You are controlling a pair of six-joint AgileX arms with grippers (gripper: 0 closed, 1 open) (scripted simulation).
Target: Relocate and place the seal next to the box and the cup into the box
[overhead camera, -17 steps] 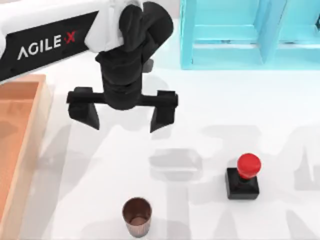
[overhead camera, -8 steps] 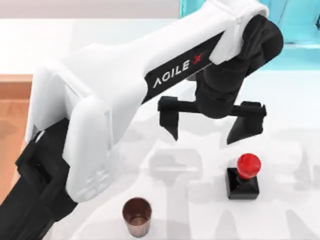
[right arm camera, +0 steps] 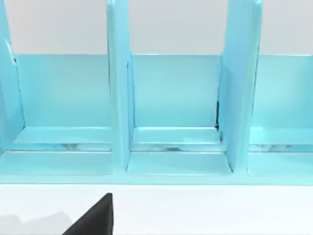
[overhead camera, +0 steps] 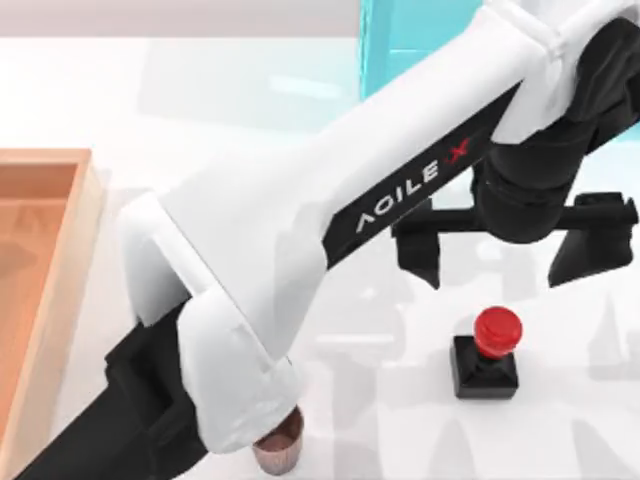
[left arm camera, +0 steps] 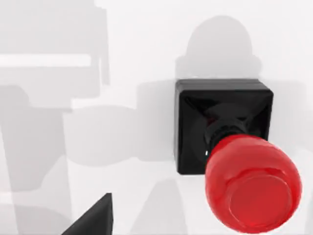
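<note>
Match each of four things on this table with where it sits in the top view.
1. black-based seal with red knob
2. ribbed dark brown cup
3. light-brown wooden box
4. translucent cyan shelf unit

A. left edge
B. top, right of centre
C. bottom, partly under the left arm
D. lower right, below the open left gripper

Pairs: 1-D, 2-C, 3-A, 4-B
</note>
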